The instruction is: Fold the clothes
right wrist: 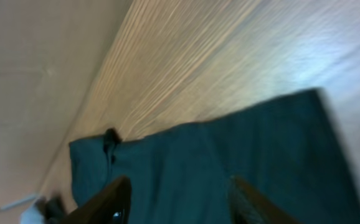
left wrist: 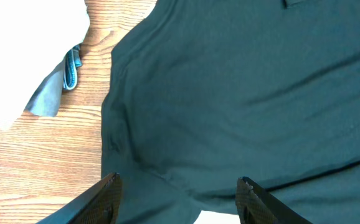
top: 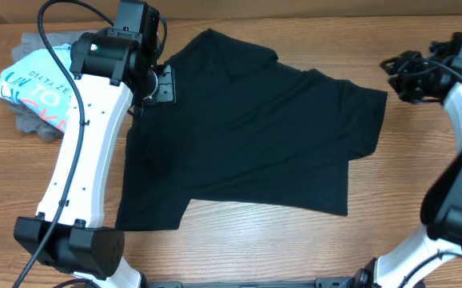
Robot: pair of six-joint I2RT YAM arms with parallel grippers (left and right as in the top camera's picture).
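Overhead view, one print to call: on the blue shirt (top: 25, 86), off to the side of the left pincer (top: 161, 85) and beyond its arm (top: 87, 152), small capitals read "DELTA ZE", with the rest cut off by that arm. Beneath sit bigger white letters. "TO" is legible; the others are unclear.

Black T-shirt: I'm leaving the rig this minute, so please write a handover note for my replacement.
Left claw: open, empty, over the black T-shirt near its far left corner.
Right claw: open, empty, out past the shirt's right edge.
Shirt: spread mostly flat on the table. A light blue printed shirt lies on a grey garment at far left.
Done: no finished fold visible.
Left: all the folding.
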